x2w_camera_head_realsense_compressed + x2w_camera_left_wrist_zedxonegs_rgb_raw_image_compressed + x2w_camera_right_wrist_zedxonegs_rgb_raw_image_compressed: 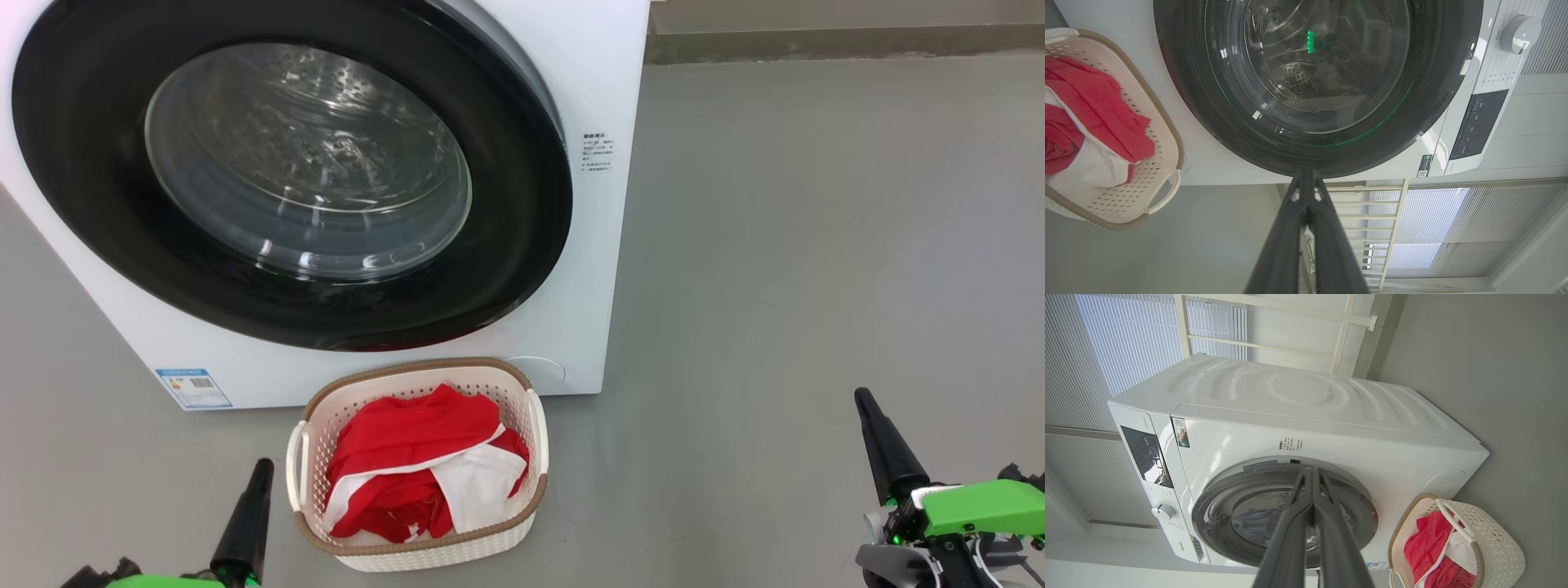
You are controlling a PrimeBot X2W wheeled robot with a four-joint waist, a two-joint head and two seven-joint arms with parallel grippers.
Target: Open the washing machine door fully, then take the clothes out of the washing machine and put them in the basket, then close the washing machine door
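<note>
- Left gripper (pixel 260 475): two dark fingers pressed together, holding nothing. It sits low at the near left, tip above the floor (pixel 816 245), just beside the basket's handle but not touching it.
- Right gripper (pixel 865 408): fingers likewise together and empty, out over the floor at the near right, well apart from the basket.
- Basket (pixel 424 364): upright on the floor directly below the door and near the machine's front. The clothes (pixel 408 453), red with white panels, lie bunched inside it, none hanging over the rim.
- Washing machine door (pixel 304 163): its black rim lies against the front of the washing machine (pixel 600 73). Through the glass the steel drum looks empty. Whether the latch has caught cannot be told.
- Step in hand (a judgement): closing the door, at or near its end; the unloading looks complete.
- To finish well: check that the rim sits flush all round. If a gap shows anywhere, press with closed fingertips on the black rim, not the glass bowl, squarely toward the machine until the door seats. Route either arm clear of the basket so that nothing is tipped out.
</note>
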